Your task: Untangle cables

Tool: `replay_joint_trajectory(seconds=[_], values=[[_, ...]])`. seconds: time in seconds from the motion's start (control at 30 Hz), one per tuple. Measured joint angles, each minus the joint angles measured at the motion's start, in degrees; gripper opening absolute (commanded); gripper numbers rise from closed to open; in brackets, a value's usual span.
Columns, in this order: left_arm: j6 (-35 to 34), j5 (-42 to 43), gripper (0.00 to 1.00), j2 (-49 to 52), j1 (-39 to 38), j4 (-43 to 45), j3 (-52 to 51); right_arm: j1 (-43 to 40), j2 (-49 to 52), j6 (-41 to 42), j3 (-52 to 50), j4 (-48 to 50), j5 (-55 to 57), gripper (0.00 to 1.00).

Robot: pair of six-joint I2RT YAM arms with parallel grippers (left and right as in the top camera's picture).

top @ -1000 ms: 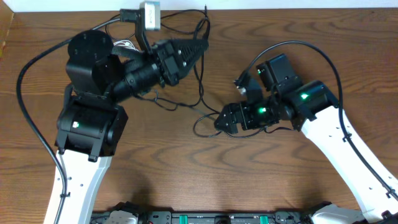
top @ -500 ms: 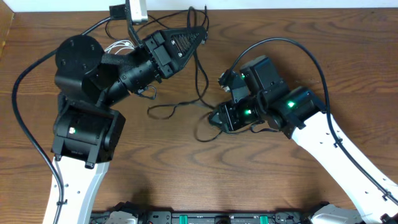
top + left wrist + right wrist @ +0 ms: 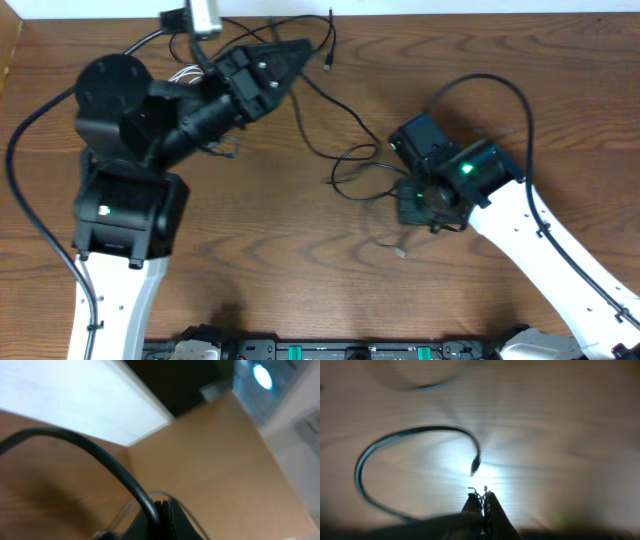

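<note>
Here, left gripper (image 3: 303, 46) and right gripper (image 3: 482, 502) each pinched the thin black flexible cables (image 3: 425, 428), separating them; next, a slow pull apart seemed needed.

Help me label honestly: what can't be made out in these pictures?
- White cable: overhead, mostly hidden behind the left arm.
- Right gripper: right wrist view, glare and blur hide whether it pinches a black cable.
- Left gripper: left wrist view, blurred and cut by the bottom edge.
</note>
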Motion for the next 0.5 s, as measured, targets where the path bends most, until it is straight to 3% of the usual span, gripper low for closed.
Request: replay_joint_trajectory(seconds=[0.23,0.5], values=[[3.7,-3.1,0.07,0.0,14.4,-19.9,0.0,-7.4,0.0,8.7,0.0,-6.7,9.6,0.01],[11.5,-6.8,0.08,0.0,23.8,-32.3,0.0,-14.1,0.0,10.6,0.0,-6.9,9.8,0.01]])
